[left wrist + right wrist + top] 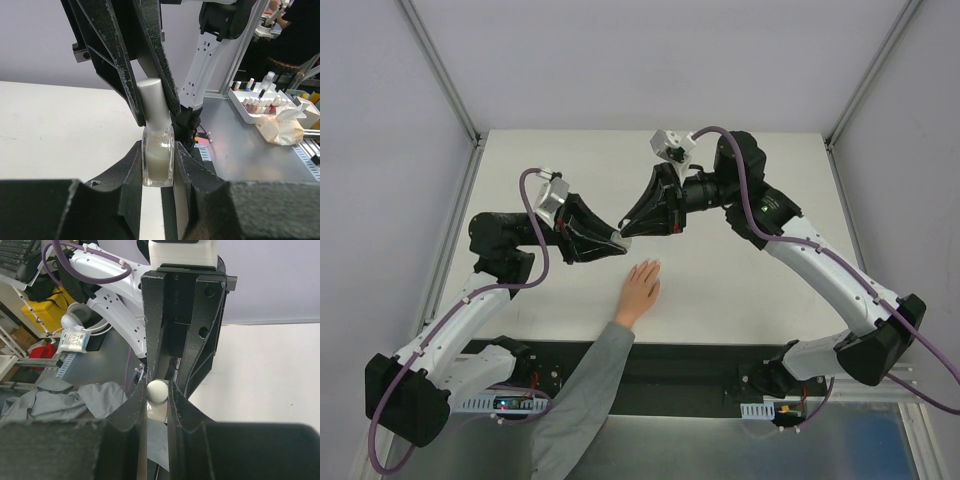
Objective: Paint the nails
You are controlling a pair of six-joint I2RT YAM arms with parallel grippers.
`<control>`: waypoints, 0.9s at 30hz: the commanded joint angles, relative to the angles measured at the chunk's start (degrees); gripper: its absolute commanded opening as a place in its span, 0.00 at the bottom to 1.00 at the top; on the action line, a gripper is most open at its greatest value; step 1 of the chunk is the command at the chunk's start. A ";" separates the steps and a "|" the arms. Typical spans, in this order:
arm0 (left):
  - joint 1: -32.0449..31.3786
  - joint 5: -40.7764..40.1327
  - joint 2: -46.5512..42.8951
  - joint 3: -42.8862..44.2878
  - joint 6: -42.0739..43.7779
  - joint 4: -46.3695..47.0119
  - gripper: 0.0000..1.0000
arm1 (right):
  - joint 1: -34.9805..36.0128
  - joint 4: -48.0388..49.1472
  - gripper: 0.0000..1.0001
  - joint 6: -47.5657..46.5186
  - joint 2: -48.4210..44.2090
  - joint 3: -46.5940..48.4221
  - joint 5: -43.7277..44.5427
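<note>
A pale hand [640, 286] with a grey sleeve [582, 392] lies flat on the white table, fingers pointing away from the arms. Its nails [650, 266] are at the fingertips, too small to make out. Just above and left of them, both grippers meet over the table. My left gripper [159, 165] is shut on the glass body of a small translucent whitish bottle [158, 159]. My right gripper [157, 396] is shut on the bottle's pale cap [157, 391]. In the left wrist view its black fingers [116, 70] flank the cap [152, 102]. In the top view the bottle is mostly hidden between the jaws.
Off the table's right side, a white tray [239, 102] holds several small polish bottles, with a crumpled paper wad [280, 129] next to it. Grey cloth [65, 399] lies low on the other side. Metal frame posts [445, 70] stand at the table's far corners.
</note>
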 commanded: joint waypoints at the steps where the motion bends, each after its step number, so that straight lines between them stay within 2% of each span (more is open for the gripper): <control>1: -0.49 -0.37 -0.88 1.27 1.32 3.66 0.00 | 0.22 5.52 0.00 0.06 2.09 2.16 -3.58; 5: -0.49 0.25 0.26 1.88 -2.72 6.91 0.00 | 0.30 5.52 0.00 -2.67 2.54 2.17 -5.95; 15: -0.49 0.52 7.20 3.03 -24.59 28.62 0.00 | 1.01 -4.83 0.00 -20.15 3.15 4.88 -9.65; 21: -0.49 0.60 6.24 2.94 -23.48 26.61 0.00 | 1.18 -6.87 0.00 -23.33 4.38 5.86 -12.99; 27: -0.49 0.08 4.31 2.68 -19.97 22.66 0.00 | 2.24 -7.84 0.00 -25.17 4.56 4.54 -11.86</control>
